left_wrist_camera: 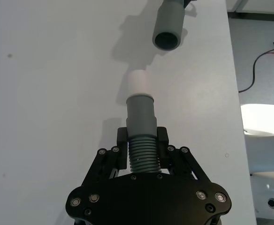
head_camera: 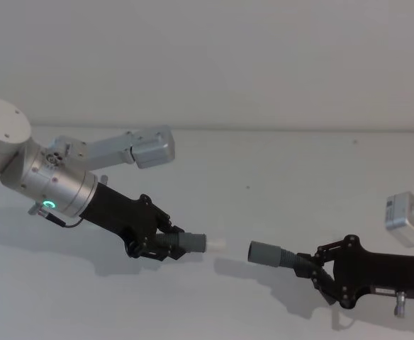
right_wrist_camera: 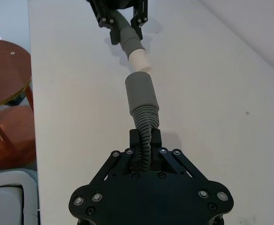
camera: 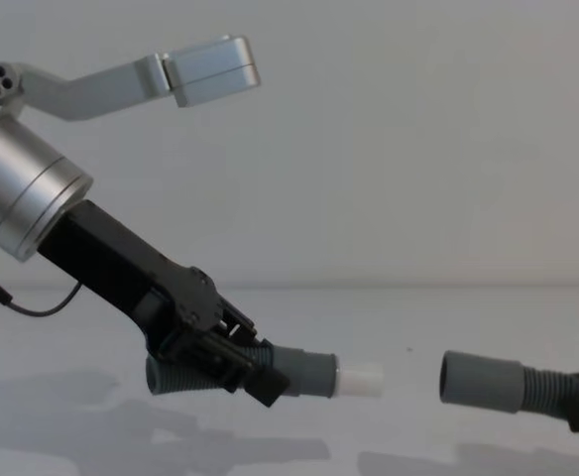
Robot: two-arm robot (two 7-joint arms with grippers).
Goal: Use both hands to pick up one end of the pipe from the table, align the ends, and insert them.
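Looking past the pipes, I see a wooden stool (right_wrist_camera: 5, 61) and a black cable (left_wrist_camera: 256, 70) off the white table's (head_camera: 278, 163) edges, nothing between the two ends. My left gripper (head_camera: 166, 243) is clamped on the ribbed middle of the white-tipped pipe (head_camera: 190, 243), my right gripper (head_camera: 312, 268) on the plain-cuffed pipe (head_camera: 272, 253). Both are lifted above the table, tips facing, near but apart. A pale grey wall (camera: 418, 139) stands behind.

Open gap between white tip (head_camera: 216, 244) and grey cuff (head_camera: 264, 252); nothing between.
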